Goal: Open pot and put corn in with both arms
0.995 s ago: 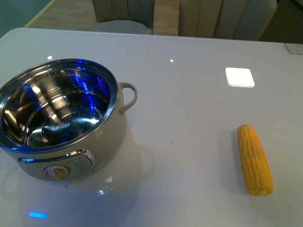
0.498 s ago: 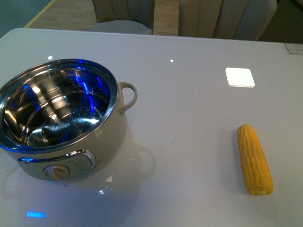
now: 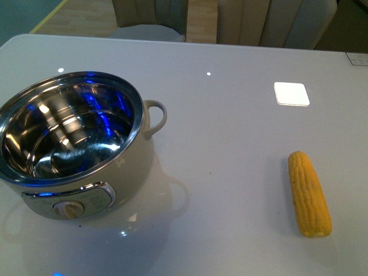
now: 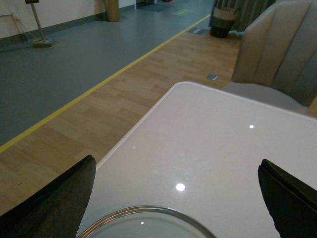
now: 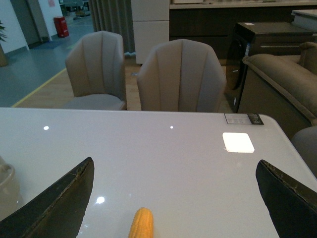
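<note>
Open pot at the table's left, corn lying well apart at the right (touching nothing), left gripper spread wide by the glass lid, right gripper spread wide over the corn.

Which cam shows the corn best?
Front view: the whole corn lies in plain sight on the table, end to end, with nothing covering it. The right wrist view catches only one end of it, cut off by the frame edge. The left wrist view shows none of it.
</note>
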Available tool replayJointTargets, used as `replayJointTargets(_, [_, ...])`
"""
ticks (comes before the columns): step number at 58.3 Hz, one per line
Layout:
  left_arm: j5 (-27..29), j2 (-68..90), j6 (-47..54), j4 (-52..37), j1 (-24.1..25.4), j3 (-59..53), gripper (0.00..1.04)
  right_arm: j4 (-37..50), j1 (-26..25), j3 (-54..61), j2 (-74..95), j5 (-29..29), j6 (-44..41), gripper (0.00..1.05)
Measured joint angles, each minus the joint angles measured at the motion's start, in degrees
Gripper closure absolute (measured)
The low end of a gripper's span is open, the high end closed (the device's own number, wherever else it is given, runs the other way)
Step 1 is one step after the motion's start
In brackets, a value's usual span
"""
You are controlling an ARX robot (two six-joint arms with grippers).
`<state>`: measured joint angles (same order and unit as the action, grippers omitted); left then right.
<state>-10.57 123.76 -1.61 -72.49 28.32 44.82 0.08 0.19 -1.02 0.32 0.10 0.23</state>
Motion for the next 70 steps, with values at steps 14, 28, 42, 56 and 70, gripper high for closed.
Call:
replayJointTargets(14, [-5.2,-20.63,-4.94,6.34,-5.57,-9.84,0.07,0.0,0.0,0.0,0.0,0.0,0.0,0.09])
replayJointTargets(28, [-6.75,-33.31,-6.49,11.93,-8.66,-13.99,0.09,0.0,0.0,0.0,-0.02,0.02,0.0,0.09])
replayJointTargets(42, [-3.54,-42.75,0.13,11.76,-13.7,-25.38,0.52,0.0,0.0,0.0,0.0,-0.09,0.0,0.09])
replayJointTargets(56, [0.72,-51.21,0.83,10.78,-18.27,-33.73,0.93,0.0,0.0,0.0,0.0,-0.07,0.0,0.09])
replayJointTargets(70, [4.07,-60.59,0.98,15.41,-21.57,-39.52,1.01,0.0,0.0,0.0,-0.02,-0.09,0.0,0.09])
